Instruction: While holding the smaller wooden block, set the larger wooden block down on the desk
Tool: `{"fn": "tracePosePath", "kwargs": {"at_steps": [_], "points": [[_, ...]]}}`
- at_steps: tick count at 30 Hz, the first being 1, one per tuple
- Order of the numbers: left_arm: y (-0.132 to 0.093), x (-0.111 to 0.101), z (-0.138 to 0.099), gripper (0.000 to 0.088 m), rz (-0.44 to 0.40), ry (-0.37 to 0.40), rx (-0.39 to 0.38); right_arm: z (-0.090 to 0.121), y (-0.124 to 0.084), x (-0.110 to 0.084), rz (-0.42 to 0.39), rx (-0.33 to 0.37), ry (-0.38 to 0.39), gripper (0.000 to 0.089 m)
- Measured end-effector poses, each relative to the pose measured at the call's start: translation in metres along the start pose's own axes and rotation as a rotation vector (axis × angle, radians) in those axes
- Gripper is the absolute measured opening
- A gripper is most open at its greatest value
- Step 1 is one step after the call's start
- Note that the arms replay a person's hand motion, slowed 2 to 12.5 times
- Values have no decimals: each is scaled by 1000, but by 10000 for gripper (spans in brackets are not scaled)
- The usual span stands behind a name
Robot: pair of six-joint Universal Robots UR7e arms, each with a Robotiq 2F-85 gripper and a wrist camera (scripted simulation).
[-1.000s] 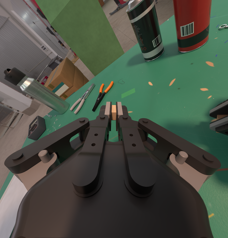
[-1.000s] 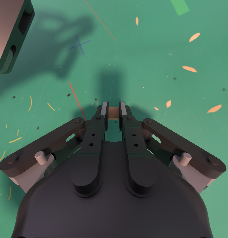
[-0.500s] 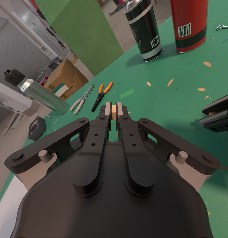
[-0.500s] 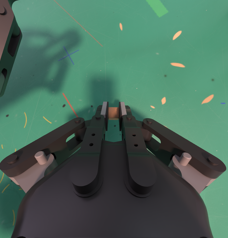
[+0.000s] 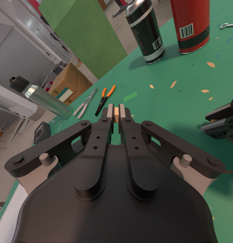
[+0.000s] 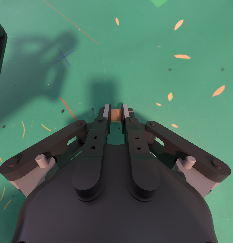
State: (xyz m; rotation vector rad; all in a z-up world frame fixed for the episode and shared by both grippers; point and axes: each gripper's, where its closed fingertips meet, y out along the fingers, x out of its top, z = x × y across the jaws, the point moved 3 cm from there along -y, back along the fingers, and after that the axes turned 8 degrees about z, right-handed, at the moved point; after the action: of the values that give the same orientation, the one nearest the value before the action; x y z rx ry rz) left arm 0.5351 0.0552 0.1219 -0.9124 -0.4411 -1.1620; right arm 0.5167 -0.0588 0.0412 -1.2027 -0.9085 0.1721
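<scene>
A: What changed? In our right view the X mark slid down-frame, shadow drew closer. We're lowering; big block (image 6: 115,114) stays clamped in right gripper (image 6: 116,111), above desk (image 6: 139,65), I think.

B: Left gripper (image 5: 116,110)?

A: Clamped on small block (image 5: 116,114), mid-frame. Desk green, flecked; cans (image 5: 146,32) upper right, pliers (image 5: 105,97) centre; workshop upper left.

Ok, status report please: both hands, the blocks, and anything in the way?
Left hand shut on small block. Right hand shut on big block, above the desk. Nothing in the way below.
</scene>
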Motion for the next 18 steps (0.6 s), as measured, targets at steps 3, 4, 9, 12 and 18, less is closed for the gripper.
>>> {"fn": "tracePosePath", "kwargs": {"at_steps": [3,4,9,12,18], "points": [[0,0,0,60,-1,7,5,2,1,0,-3,10,20,142],[-1,1,-1,60,-2,8,5,2,2,-1,-3,13,24,142],[-1,1,-2,60,-3,12,5,3,3,-1,-10,12,34,142],[-1,1,-2,60,-3,15,7,3,3,-1,-14,7,37,141],[-1,1,-2,60,-3,18,8,4,3,-2,-18,12,37,142]]}}
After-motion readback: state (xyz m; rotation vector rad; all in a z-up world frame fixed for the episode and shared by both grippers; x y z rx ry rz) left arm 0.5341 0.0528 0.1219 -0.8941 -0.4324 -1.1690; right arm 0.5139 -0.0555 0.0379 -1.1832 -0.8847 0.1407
